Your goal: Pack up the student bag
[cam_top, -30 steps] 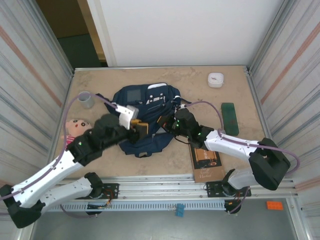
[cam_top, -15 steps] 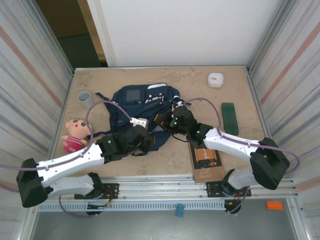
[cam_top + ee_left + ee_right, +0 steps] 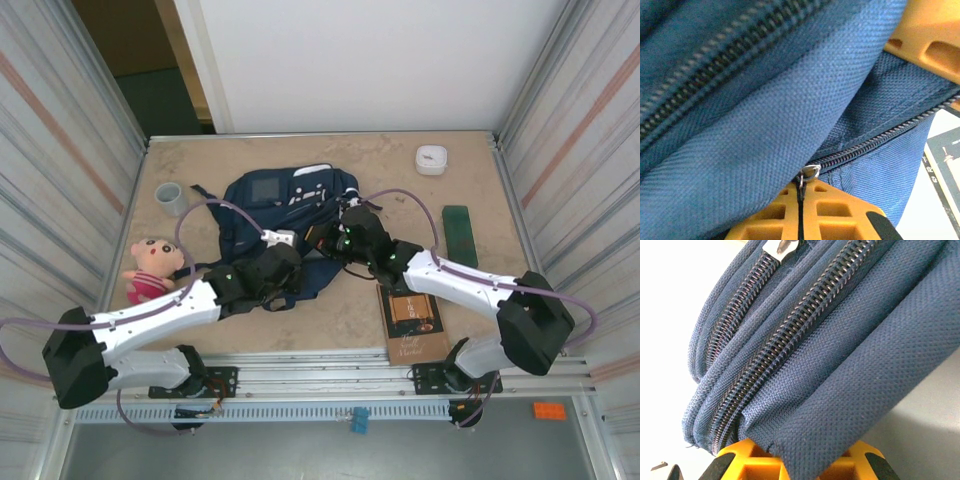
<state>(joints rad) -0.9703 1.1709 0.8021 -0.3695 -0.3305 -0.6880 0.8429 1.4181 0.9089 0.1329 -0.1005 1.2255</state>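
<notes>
Fabric of student bag (image 3: 765, 125) pinched between left fingers (image 3: 922, 22); right fingers pinching it too.

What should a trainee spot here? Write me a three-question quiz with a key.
1. True or false: the pink plush doll lies on the beige table, outside the navy blue fabric backpack.
2. Which sits by the far right corner? A grey cup; B small white round box; C green flat case.
3. What do the left pincer and right pincer both touch?
Key: 1 true; 2 B; 3 the backpack.
</notes>
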